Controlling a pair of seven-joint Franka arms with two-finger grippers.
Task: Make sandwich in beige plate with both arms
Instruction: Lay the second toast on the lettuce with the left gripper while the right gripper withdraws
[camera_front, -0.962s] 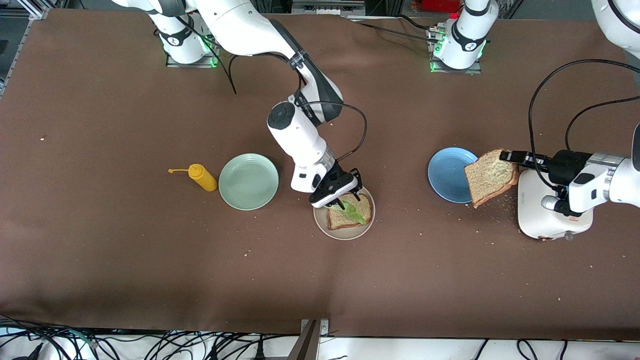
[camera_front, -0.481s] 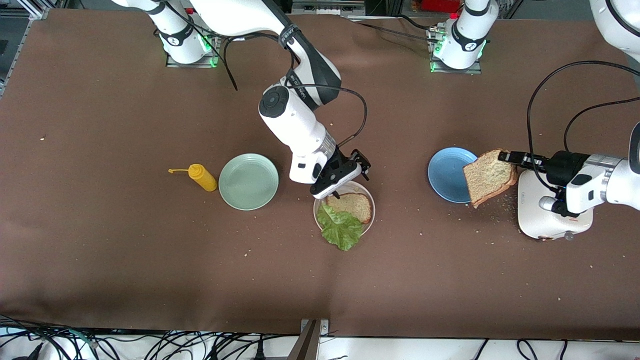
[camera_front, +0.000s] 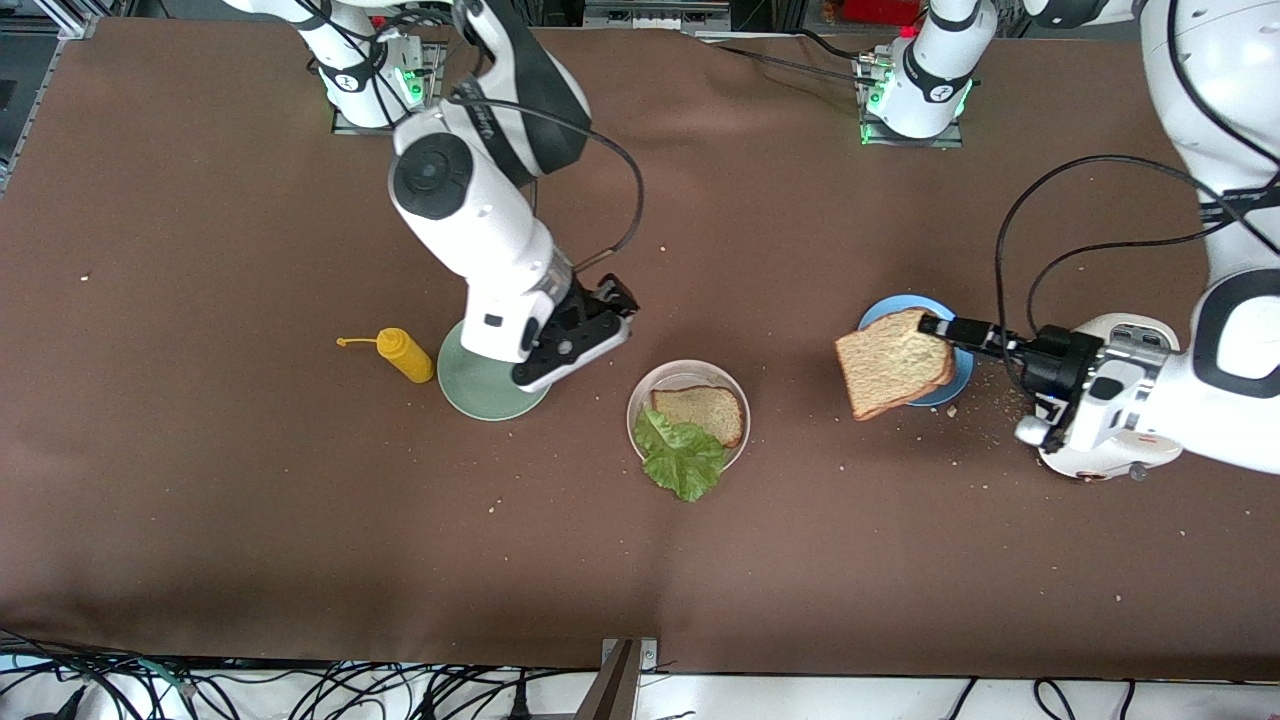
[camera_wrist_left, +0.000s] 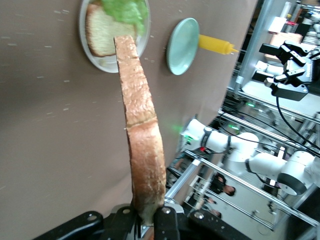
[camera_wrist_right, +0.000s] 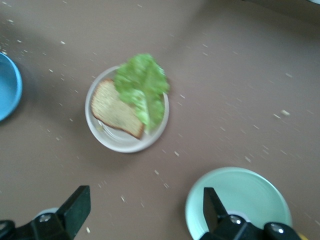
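On the beige plate, one toast slice lies under a lettuce leaf overhanging the rim. The left claw clamps a second slice above the blue plate; the right claw, spread wide, hangs over the green plate. Three plates.

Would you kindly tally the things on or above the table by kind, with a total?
Plates: 3 (beige plate, mint-green plate, blue plate)
Toast slices: 2 (one on the beige plate, one held by the left gripper)
Lettuce leaves: 1
Squeeze bottles: 1
Toasters: 1
Total: 8
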